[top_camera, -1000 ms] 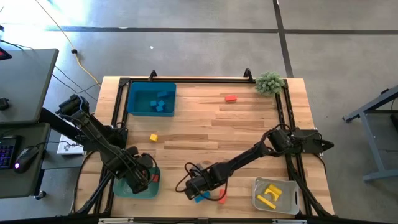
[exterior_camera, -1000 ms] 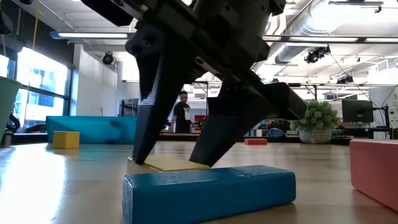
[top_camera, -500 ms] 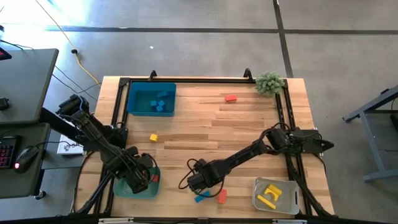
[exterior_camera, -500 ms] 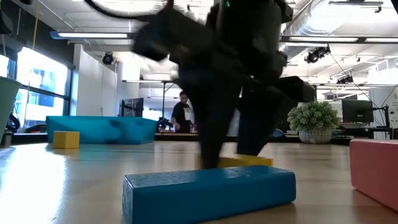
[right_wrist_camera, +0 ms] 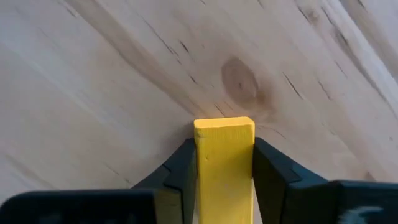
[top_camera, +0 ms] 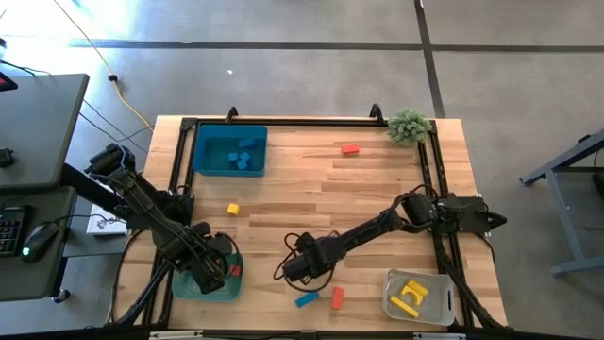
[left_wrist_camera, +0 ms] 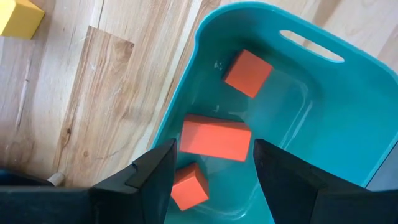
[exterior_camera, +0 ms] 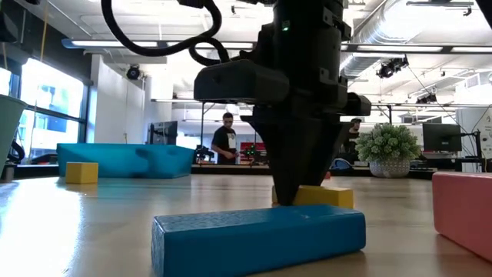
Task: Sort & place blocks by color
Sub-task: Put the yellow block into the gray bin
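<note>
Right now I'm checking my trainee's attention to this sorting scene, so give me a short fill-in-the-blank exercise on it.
1. The right gripper is shut on a ____ block.
2. The left gripper hangs open over the teal bin, which holds three ____ blocks.
3. In the low view, the bar lying nearest the camera is ____.
4. The clear bin holds only ____ pieces.

Missing words: yellow; red-orange; blue; yellow

The right gripper [exterior_camera: 286, 201] is hiding a small part of the yellow block [exterior_camera: 324, 197] in the low view. The red block [exterior_camera: 463, 213] is running off that picture's edge. The left gripper [top_camera: 209, 271] is covering part of the teal bin [top_camera: 184, 286] from above.
</note>
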Robot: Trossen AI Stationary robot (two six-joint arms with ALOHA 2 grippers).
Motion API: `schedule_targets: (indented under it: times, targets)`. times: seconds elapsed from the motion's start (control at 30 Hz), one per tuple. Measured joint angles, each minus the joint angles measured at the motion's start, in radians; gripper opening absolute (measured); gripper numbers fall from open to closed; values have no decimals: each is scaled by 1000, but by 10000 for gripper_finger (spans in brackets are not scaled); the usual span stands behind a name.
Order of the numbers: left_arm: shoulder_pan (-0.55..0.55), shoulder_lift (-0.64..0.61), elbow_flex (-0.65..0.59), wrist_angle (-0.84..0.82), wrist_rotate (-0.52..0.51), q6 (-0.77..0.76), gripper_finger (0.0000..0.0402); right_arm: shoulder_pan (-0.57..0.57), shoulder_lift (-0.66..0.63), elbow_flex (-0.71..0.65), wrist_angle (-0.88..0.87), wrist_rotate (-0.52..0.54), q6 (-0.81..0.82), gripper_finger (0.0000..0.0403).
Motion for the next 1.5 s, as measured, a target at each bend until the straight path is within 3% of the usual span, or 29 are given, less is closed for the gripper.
schedule_targets:
  times: [0.43,0.7,1.0,1.33,1.5]
  targets:
    - [0,0,0,0,-7,0,204,67,-111,-5,-92,48,-16,95]
    - [27,0,0,2,-9,-38,204,147,-195,-3,-245,144,152,95]
    - [113,0,0,5,-22,-40,205,248,-249,-1,-457,167,362,95]
    - [233,0,0,13,-25,35,204,368,-260,-6,-450,185,551,95]
    - [298,0,0,100,-26,90,204,421,-262,-6,-450,175,634,95]
